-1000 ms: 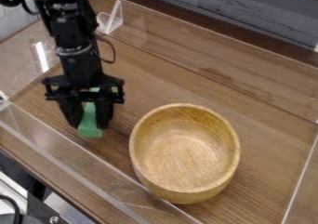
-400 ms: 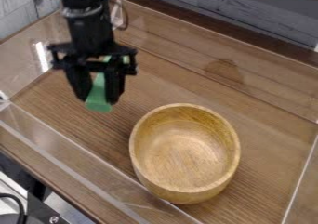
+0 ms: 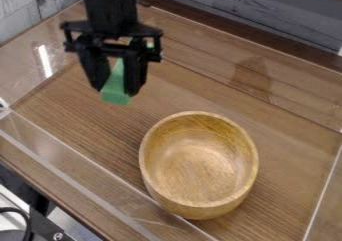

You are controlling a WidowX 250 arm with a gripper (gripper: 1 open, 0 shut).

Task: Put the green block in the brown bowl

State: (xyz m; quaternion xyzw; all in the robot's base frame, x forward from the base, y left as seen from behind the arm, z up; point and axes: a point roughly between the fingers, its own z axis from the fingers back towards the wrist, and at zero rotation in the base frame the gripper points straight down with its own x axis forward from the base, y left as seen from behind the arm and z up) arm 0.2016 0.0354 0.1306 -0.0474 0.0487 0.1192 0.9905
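One round brown bowl (image 3: 199,166) is seen nearest, set on the one wooden table (image 3: 167,103), its hollow holding no block. Farther off, beyond the bowl's rim and toward the left of the view, one green block (image 3: 115,88) is held up above the table, well apart from the bowl. It is clenched between the fingers (image 3: 114,80) of one black robot arm (image 3: 103,20), by which the block's upper part is partly hidden. One black cable (image 3: 16,220) is seen at the lower left corner.
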